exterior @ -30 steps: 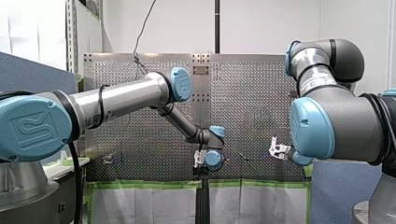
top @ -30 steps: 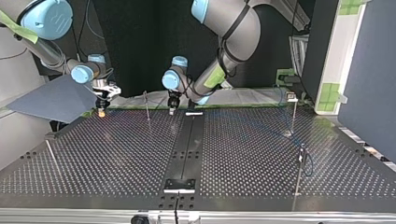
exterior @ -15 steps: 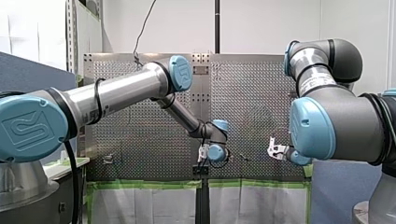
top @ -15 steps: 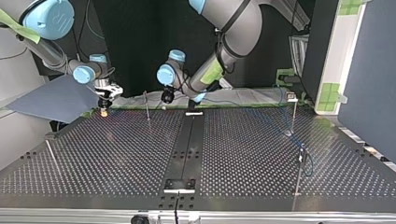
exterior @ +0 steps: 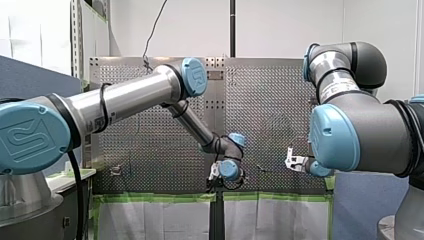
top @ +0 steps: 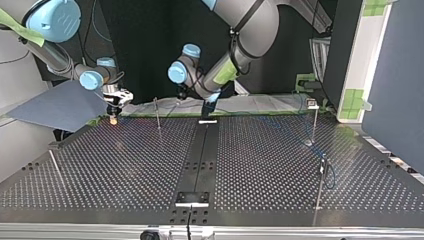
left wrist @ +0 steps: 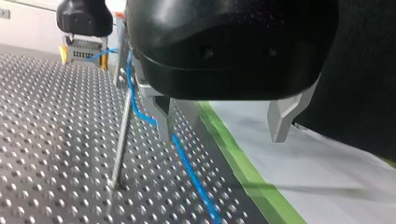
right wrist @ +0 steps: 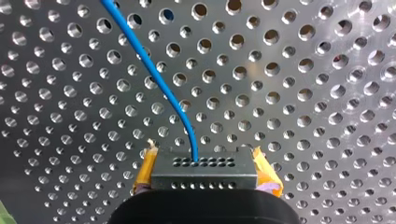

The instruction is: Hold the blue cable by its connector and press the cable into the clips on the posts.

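Front, top opposed over table, wrists close

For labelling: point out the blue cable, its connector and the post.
blue cable (right wrist: 155, 74), right wrist view, middle of its run
connector (right wrist: 204, 170), right wrist view, its perforated face
post (left wrist: 121, 140), left wrist view, middle of its shaft

in the front view we see a white wall beyond the far edge of the table, with a blue partition off its left edge. in the top view we find a black backdrop behind it and a dark blue panel past its edge at that view's right.
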Tool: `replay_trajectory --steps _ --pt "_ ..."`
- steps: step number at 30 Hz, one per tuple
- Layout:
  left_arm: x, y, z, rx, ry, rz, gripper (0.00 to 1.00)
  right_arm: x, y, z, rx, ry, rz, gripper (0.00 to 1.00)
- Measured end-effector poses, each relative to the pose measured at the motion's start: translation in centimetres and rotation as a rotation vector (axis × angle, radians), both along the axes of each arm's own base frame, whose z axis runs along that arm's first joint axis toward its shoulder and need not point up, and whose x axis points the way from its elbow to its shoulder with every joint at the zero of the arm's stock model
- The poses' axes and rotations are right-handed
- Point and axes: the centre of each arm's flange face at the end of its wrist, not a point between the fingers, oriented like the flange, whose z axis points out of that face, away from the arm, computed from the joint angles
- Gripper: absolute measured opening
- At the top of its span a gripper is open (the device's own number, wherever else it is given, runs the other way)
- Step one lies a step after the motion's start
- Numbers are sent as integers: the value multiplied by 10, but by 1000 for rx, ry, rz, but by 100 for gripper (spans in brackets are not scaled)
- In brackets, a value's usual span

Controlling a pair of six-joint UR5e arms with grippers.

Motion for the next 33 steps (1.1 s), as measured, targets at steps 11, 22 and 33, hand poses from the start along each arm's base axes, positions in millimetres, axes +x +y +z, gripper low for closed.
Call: replay_trajectory --steps 11,22,33 --pt "-40 -31 35 -98 -5 -117 100 1 1 0 3 0 2 0" --pt "-64 -49 40 -162 -12 -148 100 6 3 -1 12 4 9 0" --pt "-58 -54 28 -251 -47 -90 100 9 5 -2 15 4 14 0"
